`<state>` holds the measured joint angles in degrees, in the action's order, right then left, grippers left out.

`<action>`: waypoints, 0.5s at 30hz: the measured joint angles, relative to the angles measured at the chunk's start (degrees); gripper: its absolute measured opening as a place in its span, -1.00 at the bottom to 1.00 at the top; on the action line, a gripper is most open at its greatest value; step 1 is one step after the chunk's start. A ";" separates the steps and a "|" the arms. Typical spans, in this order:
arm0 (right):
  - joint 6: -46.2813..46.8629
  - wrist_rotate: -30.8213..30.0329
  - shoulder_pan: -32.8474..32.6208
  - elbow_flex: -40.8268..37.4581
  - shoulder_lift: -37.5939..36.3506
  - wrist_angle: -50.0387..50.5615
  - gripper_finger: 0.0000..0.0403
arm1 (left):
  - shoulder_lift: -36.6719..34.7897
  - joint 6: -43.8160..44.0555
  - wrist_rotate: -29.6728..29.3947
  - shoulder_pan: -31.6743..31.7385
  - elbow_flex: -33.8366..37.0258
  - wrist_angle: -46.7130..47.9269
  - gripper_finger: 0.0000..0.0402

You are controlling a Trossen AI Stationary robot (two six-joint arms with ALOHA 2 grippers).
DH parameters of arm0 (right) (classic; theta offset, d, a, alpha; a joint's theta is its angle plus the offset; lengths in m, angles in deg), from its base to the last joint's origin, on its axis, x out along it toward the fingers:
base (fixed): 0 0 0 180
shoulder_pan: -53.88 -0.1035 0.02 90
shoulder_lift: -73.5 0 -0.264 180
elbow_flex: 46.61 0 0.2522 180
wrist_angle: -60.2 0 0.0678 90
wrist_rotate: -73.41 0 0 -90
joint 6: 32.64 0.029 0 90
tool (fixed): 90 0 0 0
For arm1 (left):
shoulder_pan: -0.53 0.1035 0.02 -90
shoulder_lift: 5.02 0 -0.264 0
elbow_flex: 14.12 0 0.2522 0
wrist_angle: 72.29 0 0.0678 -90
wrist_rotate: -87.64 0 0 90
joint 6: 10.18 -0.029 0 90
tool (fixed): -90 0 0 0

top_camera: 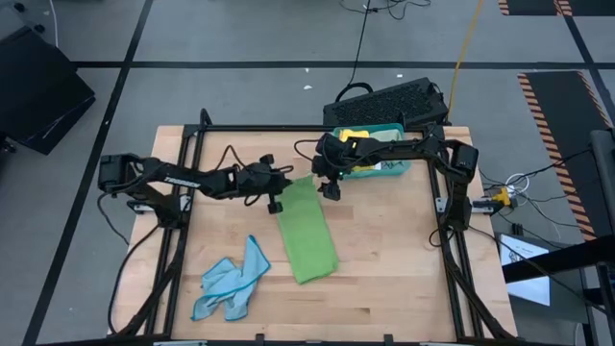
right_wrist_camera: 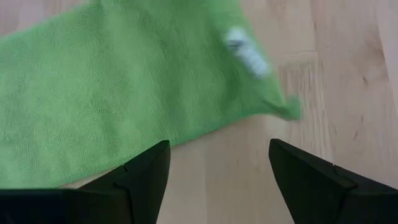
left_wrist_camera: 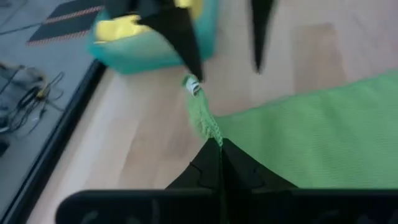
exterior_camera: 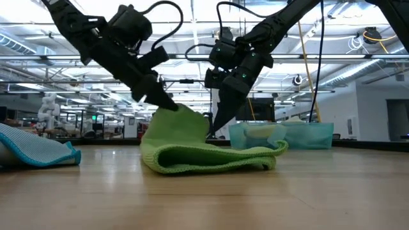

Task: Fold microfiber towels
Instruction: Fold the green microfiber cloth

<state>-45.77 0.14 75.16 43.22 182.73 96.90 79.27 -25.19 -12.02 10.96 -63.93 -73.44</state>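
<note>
- Step in hand, by judgement: second fold of the bright green towel (top_camera: 307, 231), already doubled into a long strip on the wooden surface (top_camera: 384, 269).
- Left pincer (left_wrist_camera: 219, 144): clamped tight on one far corner of the strip, at the end nearest the teal tray (top_camera: 384, 165); cloth edge rising into the pinch in the low view.
- Right pincer (right_wrist_camera: 217, 165): spread wide, holding nothing, poised over the neighbouring far corner; white label (right_wrist_camera: 245, 53) and corner tip visible just beyond the fingertips (right_wrist_camera: 146, 168).
- Relation: both pincers at the same short end of the strip, close together; the rest of the strip flat on the surface, running toward the near edge.
- Low view: near end of the strip a rounded fold resting on the surface; far end lifted slightly under the left pincer.
- Next move, by judgement: carry of the left pincer's corner alone toward the near end, with the right pincer drawing away open.
- Risk, by judgement: skewed fold if only one corner lifted.
- Light blue towel (top_camera: 231, 284): crumpled, near the front left of the surface, well apart from both pincers, unfolded.
- Yellow cloth (top_camera: 354, 135) inside the tray.
</note>
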 joint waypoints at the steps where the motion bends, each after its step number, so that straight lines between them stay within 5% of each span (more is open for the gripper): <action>1: 0.00 0.00 0.00 0.00 -0.02 0.23 0.32 | 0.00 -0.77 0.27 -0.64 0.00 0.21 -0.98; 10: 2.42 0.07 -0.36 -0.48 -1.96 10.79 0.32 | -0.02 -0.93 0.69 -9.16 -0.11 -2.00 -0.98; 15: 6.08 0.05 -2.72 -8.57 -8.41 7.74 0.32 | -0.02 1.16 -0.90 -14.51 -0.11 -2.49 -0.98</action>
<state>-39.68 0.18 72.44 34.65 174.32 104.64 79.25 -24.03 -12.93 -3.54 -64.04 -75.93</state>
